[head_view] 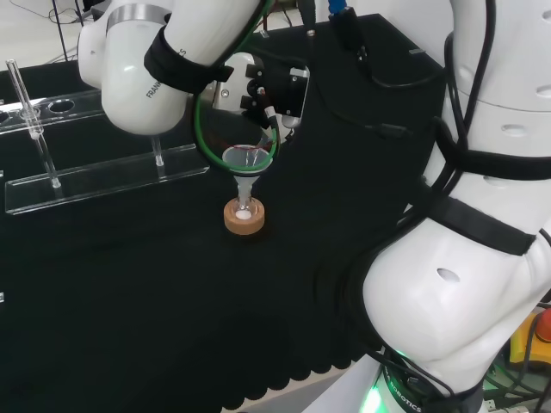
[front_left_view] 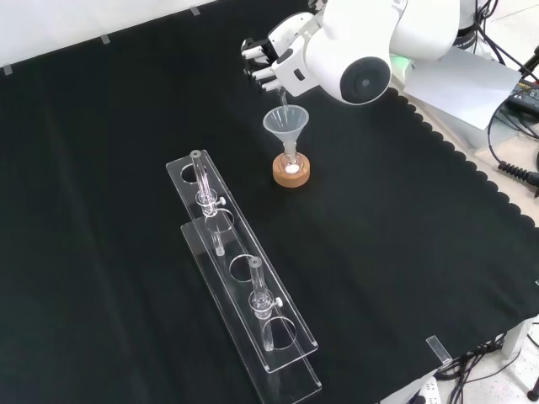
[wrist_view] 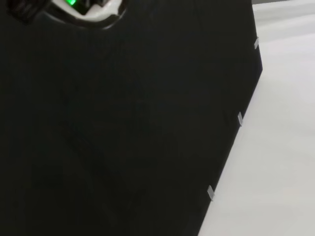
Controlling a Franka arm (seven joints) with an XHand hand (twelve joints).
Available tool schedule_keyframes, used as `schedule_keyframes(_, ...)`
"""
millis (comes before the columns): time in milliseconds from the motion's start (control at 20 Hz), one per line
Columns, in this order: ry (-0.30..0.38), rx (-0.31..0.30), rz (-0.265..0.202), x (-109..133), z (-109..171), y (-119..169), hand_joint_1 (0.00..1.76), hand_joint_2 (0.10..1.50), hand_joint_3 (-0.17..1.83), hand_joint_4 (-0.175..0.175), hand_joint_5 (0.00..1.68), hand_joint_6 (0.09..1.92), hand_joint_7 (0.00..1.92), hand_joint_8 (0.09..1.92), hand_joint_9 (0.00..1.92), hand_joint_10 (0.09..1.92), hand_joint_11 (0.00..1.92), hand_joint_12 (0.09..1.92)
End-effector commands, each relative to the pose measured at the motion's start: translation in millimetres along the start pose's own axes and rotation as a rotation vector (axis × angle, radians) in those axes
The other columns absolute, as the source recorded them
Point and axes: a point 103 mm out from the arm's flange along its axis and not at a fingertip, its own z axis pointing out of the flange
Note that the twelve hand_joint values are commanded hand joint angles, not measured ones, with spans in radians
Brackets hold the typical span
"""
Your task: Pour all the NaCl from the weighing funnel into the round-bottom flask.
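Lab bench: glassware rack (front_left_view: 244,286), funnel (front_left_view: 286,123).

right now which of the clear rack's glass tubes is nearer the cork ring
The tube at the rack's far end in the front view, near the cork ring; the other tube stands nearer the camera.

Matt black cloth (front_left_view: 126,126), cork stand (front_left_view: 291,173), clear funnel (front_left_view: 285,124)

Front view: bare black cloth (front_left_view: 404,278) from 1 through 6 o'clock of the cork stand (front_left_view: 291,173), open for approach; same at 10 to 11 o'clock, wide clear cloth; at 7 to 9 o'clock the clear rack (front_left_view: 244,295) with upright tubes stands near, blocks low passes there; above the funnel (front_left_view: 285,123) at 12 o'clock the hand (front_left_view: 274,57) and the arm's white link (front_left_view: 354,71) take up the overhead space; head view: rack (head_view: 103,176) at 9 o'clock of the stand (head_view: 244,216), apart from it.
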Motion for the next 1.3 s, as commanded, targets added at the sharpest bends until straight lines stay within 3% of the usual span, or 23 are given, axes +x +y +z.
schedule_keyframes(50,0.035,-0.008,-0.007,-1.0,4.5,0.9,1.05,0.73,0.75,0.175,1.04,1.12,0.74,0.62,1.15,0.33,0.84,1.04)
schedule_keyframes(1300,0.216,-0.043,-0.012,-16.4,31.6,13.2,1.05,0.73,0.75,0.175,1.04,1.12,0.74,0.62,1.15,0.33,0.84,1.04)
